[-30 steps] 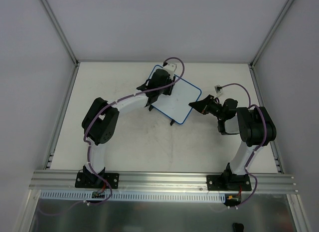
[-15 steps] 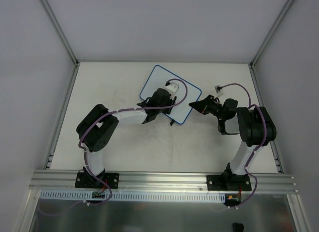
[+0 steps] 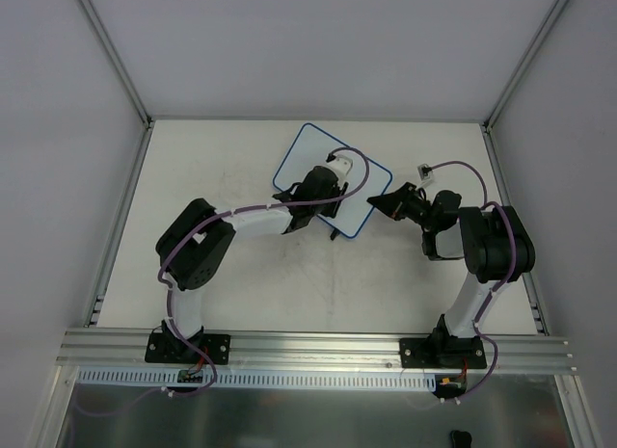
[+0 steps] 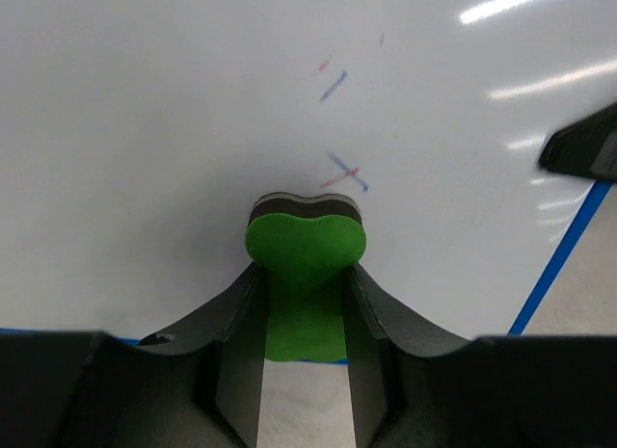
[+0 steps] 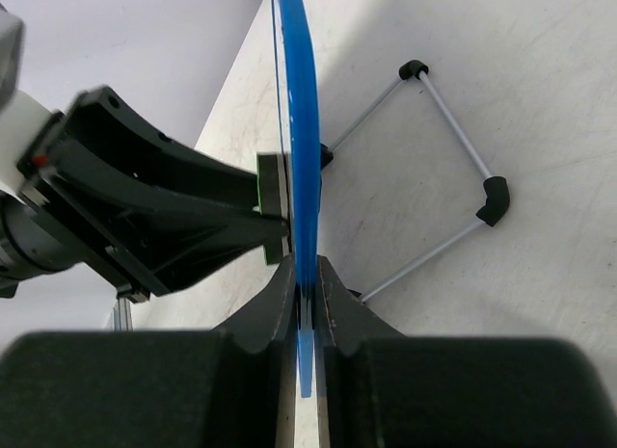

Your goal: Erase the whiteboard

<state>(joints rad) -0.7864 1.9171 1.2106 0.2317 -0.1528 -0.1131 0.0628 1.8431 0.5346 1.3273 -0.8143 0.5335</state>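
Left wrist view, left claw (image 4: 305, 275) pinching green eraser (image 4: 305, 238), whiteboard (image 4: 174, 101) cropped, right claw (image 5: 307, 279) pinching its edge.

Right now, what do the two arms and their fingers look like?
The left arm and right arm share white tubular links, bulky black joint housings and black bases. A purple cable runs along each. The left fingers and right fingers are matte black, tapering and angular.

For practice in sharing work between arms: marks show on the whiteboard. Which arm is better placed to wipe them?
Left. The left gripper holds the eraser on the whiteboard beside the marks; the right gripper is clamped on its edge.
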